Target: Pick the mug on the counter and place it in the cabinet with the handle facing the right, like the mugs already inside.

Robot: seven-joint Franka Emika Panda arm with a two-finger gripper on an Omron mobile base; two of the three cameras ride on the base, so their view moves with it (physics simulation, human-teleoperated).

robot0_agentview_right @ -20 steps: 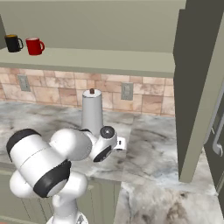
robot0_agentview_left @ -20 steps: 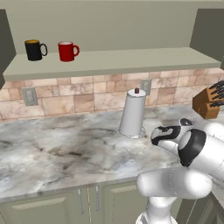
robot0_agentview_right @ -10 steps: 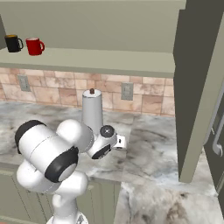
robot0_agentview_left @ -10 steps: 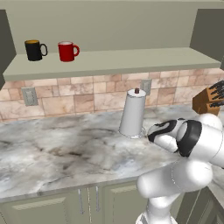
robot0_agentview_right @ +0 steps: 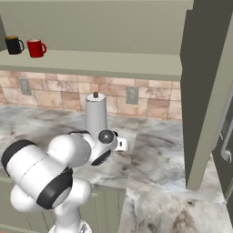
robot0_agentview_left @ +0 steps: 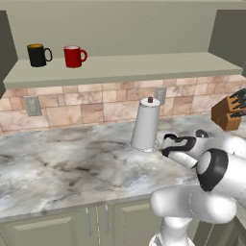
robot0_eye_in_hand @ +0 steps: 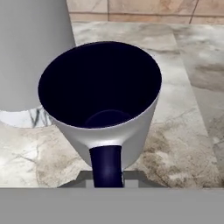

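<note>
The grey mug (robot0_eye_in_hand: 105,105) with its dark navy inside stands upright on the marbled counter (robot0_agentview_left: 72,163), close in front of the hand camera. Its dark handle (robot0_eye_in_hand: 106,166) points straight back at my gripper (robot0_eye_in_hand: 107,178), whose jaws are shut around the loop. In the left base view my gripper (robot0_agentview_left: 168,145) hovers low over the counter, just right of a white paper-towel roll (robot0_agentview_left: 145,126), and the hand covers the mug. Up on the cabinet shelf (robot0_agentview_left: 134,68), a black mug (robot0_agentview_left: 37,54) and a red mug (robot0_agentview_left: 73,56) stand at the left with their handles to the right.
The paper-towel roll (robot0_eye_in_hand: 35,48) stands just left of the mug and almost touches it. A wooden knife block (robot0_agentview_left: 230,111) sits at the back right of the counter. A tall dark panel (robot0_agentview_right: 205,91) with a bar handle rises at the right.
The jaws have closed from wide open onto the mug's handle. The arm's elbow has swung lower and nearer the cameras, while the hand has stayed beside the paper-towel roll.
</note>
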